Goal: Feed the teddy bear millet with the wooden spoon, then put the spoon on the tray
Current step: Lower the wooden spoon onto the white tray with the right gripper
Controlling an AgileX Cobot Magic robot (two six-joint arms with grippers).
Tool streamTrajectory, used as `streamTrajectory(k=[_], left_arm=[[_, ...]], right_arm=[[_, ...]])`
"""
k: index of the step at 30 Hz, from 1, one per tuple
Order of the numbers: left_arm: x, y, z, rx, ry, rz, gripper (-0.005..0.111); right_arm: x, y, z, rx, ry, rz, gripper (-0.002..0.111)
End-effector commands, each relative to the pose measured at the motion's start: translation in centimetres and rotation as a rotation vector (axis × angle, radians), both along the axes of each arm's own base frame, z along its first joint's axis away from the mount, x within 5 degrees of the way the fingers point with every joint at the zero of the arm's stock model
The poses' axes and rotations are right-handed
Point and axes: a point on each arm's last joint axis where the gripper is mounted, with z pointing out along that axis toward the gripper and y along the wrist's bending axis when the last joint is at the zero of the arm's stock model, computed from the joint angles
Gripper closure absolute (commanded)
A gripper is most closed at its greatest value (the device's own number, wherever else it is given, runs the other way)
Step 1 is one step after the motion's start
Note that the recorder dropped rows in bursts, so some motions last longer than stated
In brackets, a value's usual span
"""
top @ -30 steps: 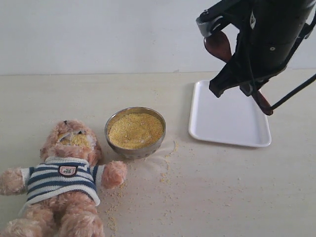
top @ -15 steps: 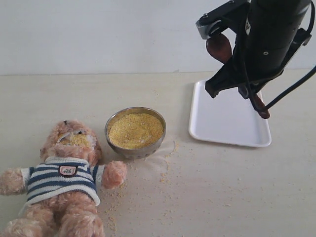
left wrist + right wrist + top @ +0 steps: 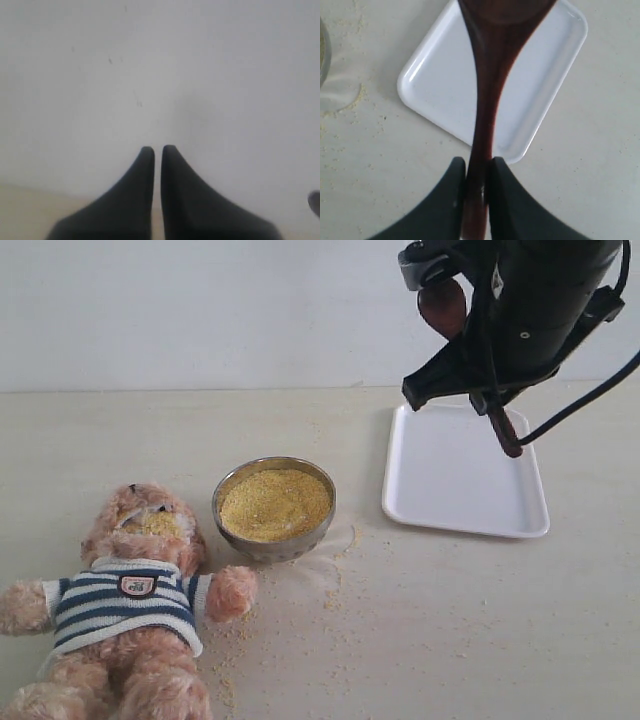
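The teddy bear (image 3: 130,600) lies on its back at the front left, with millet grains on its muzzle. Beside its head stands the metal bowl (image 3: 274,540), full of millet (image 3: 274,505). The white tray (image 3: 465,475) lies to the right and is bare. High above the tray, my right gripper (image 3: 487,390) (image 3: 476,162) is shut on the thin handle of the wooden spoon (image 3: 443,308) (image 3: 487,100). The spoon is held steeply tilted, round bowl uppermost. My left gripper (image 3: 156,149) is shut on nothing and faces a white wall; the exterior view does not show it.
Loose millet crumbs (image 3: 335,590) lie scattered on the pale table around the bowl and the bear's arm. The bowl's rim (image 3: 323,55) shows at the edge of the right wrist view. A white wall stands behind the table.
My right arm has moved the spoon slightly left above the tray. The bear, bowl and tray have not moved.
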Motion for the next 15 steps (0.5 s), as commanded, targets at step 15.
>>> streamTrajectory(k=[15], left_arm=[[1.2,1.2,-11.6,0.22,0.259,0.152,0.102]], right_arm=[[4.5,-7.9,-1.5,0.036,0.045,-0.022,0.109]])
